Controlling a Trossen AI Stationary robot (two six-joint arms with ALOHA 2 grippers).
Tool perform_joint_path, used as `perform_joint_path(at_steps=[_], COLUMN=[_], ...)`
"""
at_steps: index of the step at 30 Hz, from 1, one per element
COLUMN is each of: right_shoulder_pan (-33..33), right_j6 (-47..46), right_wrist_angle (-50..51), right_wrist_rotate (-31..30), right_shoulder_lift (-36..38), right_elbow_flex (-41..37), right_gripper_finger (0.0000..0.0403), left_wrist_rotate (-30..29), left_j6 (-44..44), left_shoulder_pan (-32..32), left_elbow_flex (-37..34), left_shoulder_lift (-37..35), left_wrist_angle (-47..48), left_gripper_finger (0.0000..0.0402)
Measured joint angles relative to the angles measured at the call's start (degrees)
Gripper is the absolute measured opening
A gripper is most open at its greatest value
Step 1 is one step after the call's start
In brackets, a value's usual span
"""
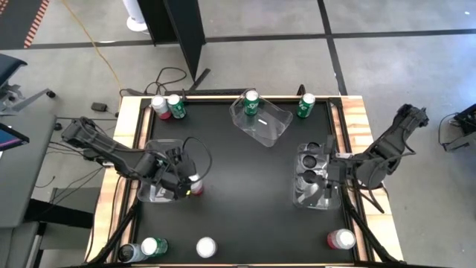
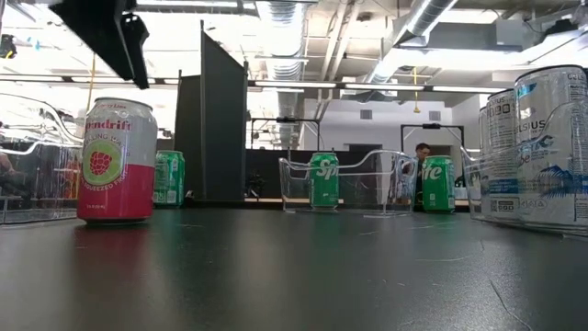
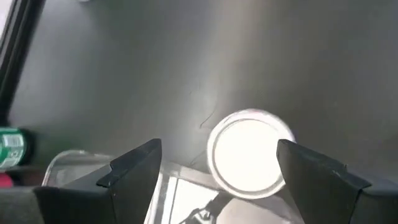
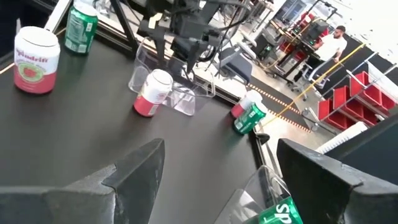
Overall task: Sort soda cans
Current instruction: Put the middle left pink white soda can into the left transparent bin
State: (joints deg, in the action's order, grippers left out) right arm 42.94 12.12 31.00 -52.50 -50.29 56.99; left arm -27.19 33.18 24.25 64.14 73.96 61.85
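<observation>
You have upright soda cans spread around the table (image 1: pixel 238 216). One red-and-white can (image 1: pixel 195 184) stands at the left clear bin (image 1: pixel 152 195). Two green cans (image 1: pixel 251 103) and (image 1: pixel 306 105) sit far from it, across the table; a red-and-green pair (image 1: pixel 168 106) stands at the far left corner. Silver-and-blue cans (image 1: pixel 309 177) fill the right bin.

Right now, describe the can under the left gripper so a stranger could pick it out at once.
Start at the clear bin on the table's left side, where the left gripper hovers open. The red-and-white can stands upright on the black mat just outside that bin's inner edge. It is the only can beside that bin, right below the fingers.
</observation>
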Motion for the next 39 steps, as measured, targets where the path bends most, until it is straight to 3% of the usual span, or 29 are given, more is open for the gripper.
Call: perform_joint_path(at_steps=[15,21,26,39], right_shoulder_pan=[0.0,0.0,0.0,0.0], right_j6=[-0.1,-0.5,-0.5,-0.7], right_wrist_angle=[0.0,0.0,0.0,0.0], right_wrist_rotate=[0.1,0.2,0.3,0.3], right_shoulder_lift=[0.5,0.4,0.4,0.4], right_elbow_flex=[-0.2,-0.2,-0.2,-0.1], right_gripper_finger=[0.0329,0.0329,0.0329,0.0329], left_wrist_rotate=[1.1,5.6,6.0,-1.2], left_j6=[-0.7,-0.5,-0.8,-9.1], left_shoulder_pan=[-0.2,-0.2,-0.1,0.4], left_elbow_flex=[-1.4,-1.4,-1.4,-1.4], left_shoulder_lift=[-1.0,-1.0,-1.0,-4.7], left_wrist_angle=[-2.9,-4.7,-5.0,-14.6], left_gripper_finger=[0.0314,0.0314,0.0314,0.0314])
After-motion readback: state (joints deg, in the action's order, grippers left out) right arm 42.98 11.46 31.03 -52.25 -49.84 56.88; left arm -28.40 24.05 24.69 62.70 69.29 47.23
